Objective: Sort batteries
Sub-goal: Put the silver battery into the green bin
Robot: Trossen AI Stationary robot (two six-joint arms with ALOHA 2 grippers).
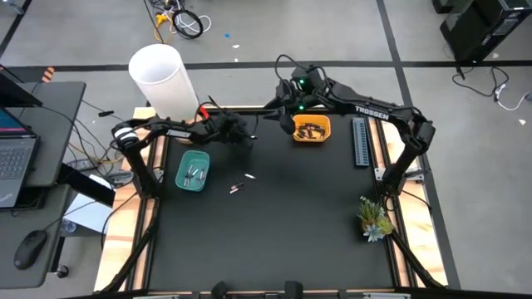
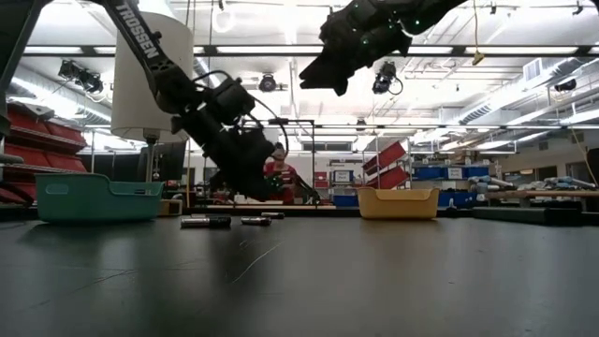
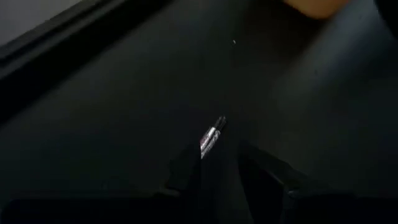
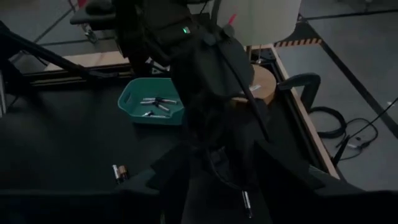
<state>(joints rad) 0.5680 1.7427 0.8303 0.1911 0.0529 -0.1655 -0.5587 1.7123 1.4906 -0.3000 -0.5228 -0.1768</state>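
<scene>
Two bins on the black counter (image 1: 274, 241) evidently served the sort: the teal bin (image 1: 192, 170) held silvery batteries, while the orange bin (image 1: 312, 129), well apart from it, held dark ones. The left gripper (image 3: 217, 165) hung low near the teal bin, jaws narrowly apart, a silvery battery (image 3: 211, 132) at their tips. The right gripper (image 2: 323, 77), jaws wide and empty, waited up high to the left of the orange bin. Two loose batteries (image 1: 235, 189) lay beside the teal bin. Beyond the counter was a lit workshop.
</scene>
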